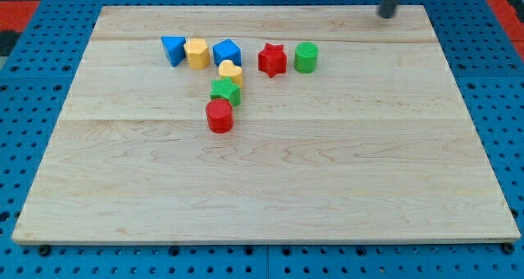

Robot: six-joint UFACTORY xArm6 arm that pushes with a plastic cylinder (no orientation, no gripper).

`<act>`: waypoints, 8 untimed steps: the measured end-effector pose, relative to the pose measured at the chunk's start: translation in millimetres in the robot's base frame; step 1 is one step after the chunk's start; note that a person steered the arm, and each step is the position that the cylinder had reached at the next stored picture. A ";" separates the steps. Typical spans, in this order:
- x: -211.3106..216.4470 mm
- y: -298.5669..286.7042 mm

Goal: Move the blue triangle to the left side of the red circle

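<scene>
The blue triangle (173,49) lies at the view's upper left of the wooden board (327,181), at the left end of a row of blocks. The red circle (219,115) sits lower, below and to the right of the triangle, touching a green block (225,91) above it. My tip (386,13) is at the view's top right, near the board's top edge, far from both blocks and touching none.
A yellow hexagon-like block (196,53) sits next to the triangle, then a blue cube (227,51), a yellow heart (231,71), a red star (272,60) and a green cylinder (306,57). Blue pegboard surrounds the board.
</scene>
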State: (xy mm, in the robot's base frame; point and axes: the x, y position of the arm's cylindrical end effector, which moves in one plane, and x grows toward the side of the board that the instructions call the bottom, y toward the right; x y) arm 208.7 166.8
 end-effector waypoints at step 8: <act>107.3 -319.6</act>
State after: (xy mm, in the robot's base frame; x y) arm 316.1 -152.8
